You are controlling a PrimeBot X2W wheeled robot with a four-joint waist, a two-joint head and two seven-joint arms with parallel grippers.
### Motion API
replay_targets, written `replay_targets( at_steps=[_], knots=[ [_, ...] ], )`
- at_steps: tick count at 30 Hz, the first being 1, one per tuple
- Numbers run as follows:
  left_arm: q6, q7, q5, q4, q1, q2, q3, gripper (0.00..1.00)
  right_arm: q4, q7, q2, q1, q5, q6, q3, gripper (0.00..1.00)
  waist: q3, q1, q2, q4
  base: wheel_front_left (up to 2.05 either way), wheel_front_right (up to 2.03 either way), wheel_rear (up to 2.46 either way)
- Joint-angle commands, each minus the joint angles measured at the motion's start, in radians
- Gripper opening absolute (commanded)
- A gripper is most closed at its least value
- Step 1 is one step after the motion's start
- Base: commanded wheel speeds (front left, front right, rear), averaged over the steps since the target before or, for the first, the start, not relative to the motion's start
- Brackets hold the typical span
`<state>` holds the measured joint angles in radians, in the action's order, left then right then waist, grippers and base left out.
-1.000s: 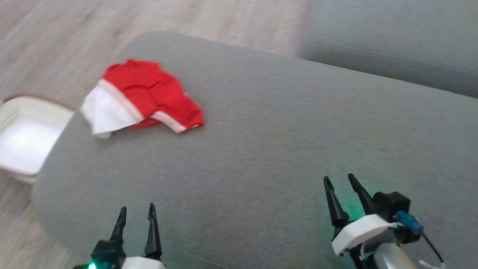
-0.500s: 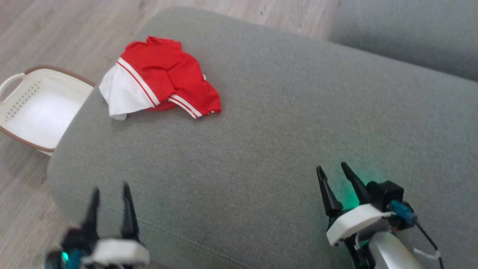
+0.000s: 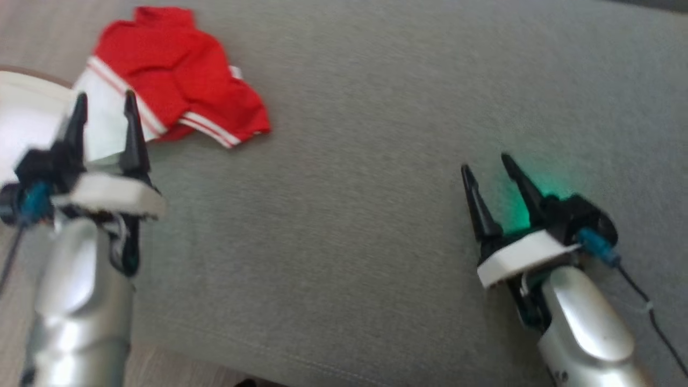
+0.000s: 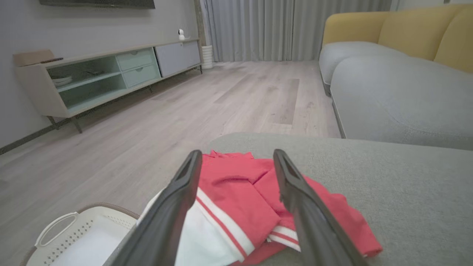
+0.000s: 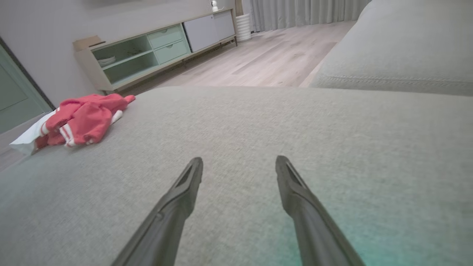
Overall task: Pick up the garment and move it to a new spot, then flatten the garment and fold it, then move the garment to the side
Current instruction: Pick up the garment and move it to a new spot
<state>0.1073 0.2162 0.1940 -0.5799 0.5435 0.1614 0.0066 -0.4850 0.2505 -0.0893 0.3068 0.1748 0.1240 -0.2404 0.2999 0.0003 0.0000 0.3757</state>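
Left gripper: fingers spread wide, nothing between them, tips hanging over the near edge of the garment's white part; whether they touch the cloth cannot be told
Right gripper: fingers equally wide and empty, over bare cushion, well apart from the garment
Nearer arm: the left by far; the grab looks like its job
Garment: red shorts or top with white stripes and a white panel, crumpled at the far left corner of the cushion
Direction from left gripper: straight ahead along the fingers; in the left wrist view the cloth sits between and beyond the two fingers
Direction from right gripper: far off to its left and ahead, seen small in the right wrist view
Long axis: roughly crosswise to the left fingers, white end on the left at the cushion's edge, red striped hem on the right
Judged next move: a short drop and a pinch on a raised fold, probably where red meets white
Cushion: grey fabric, broad bare stretch to the right for laying the garment flat
Basket: white plastic with handle, on the floor just beside the cushion's left edge, near the garment's white end
Basket contents: nothing seen inside, though part is hidden
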Motion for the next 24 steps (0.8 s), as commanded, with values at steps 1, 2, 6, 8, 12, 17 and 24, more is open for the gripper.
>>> replay_targets(
  at_steps=[1, 2, 6, 8, 12, 17, 24],
  knots=[
    [0.007, -0.014, 0.004, -0.017, 0.067, 0.064, 0.029, 1.00, 0.051, 0.011, -0.008, 0.034, -0.002, 0.007, -0.035, 1.00, 0.067, -0.0003, 0.0000, -0.070, 0.00, 0.00, 0.00],
    [0.009, -0.026, 0.008, -0.047, 0.094, 0.074, 0.027, 1.00, 0.065, 0.011, -0.014, 0.041, -0.001, 0.007, -0.040, 1.00, 0.079, -0.0003, 0.0000, -0.083, 0.00, 0.00, 0.00],
    [0.014, -0.071, 0.036, -0.173, 0.175, 0.117, 0.038, 1.00, 0.108, 0.011, -0.030, 0.068, 0.009, 0.007, -0.052, 1.00, 0.125, -0.0003, 0.0000, -0.141, 0.00, 0.00, 0.00],
    [0.005, -0.084, 0.046, -0.234, 0.193, 0.135, 0.052, 1.00, 0.119, 0.011, -0.033, 0.076, 0.016, 0.007, -0.056, 1.00, 0.138, -0.0003, 0.0000, -0.171, 0.00, 0.00, 0.00],
    [-0.009, -0.124, 0.061, -0.345, 0.208, 0.163, 0.068, 1.00, 0.128, 0.011, -0.040, 0.079, 0.024, 0.007, -0.054, 1.00, 0.158, -0.0003, 0.0000, -0.218, 0.00, 0.00, 0.00],
    [-0.035, -0.187, 0.092, -0.460, 0.213, 0.162, 0.090, 1.00, 0.119, 0.011, -0.053, 0.073, 0.035, 0.007, -0.037, 1.00, 0.165, -0.0003, 0.0000, -0.246, 0.00, 0.00, 0.00],
    [-0.040, -0.088, 0.059, -0.465, 0.259, 0.194, 0.057, 0.00, 0.100, 0.011, -0.038, 0.061, 0.042, 0.007, -0.027, 1.00, 0.114, -0.0003, 0.0000, -0.247, 0.00, 0.00, 0.00]
  ],
)
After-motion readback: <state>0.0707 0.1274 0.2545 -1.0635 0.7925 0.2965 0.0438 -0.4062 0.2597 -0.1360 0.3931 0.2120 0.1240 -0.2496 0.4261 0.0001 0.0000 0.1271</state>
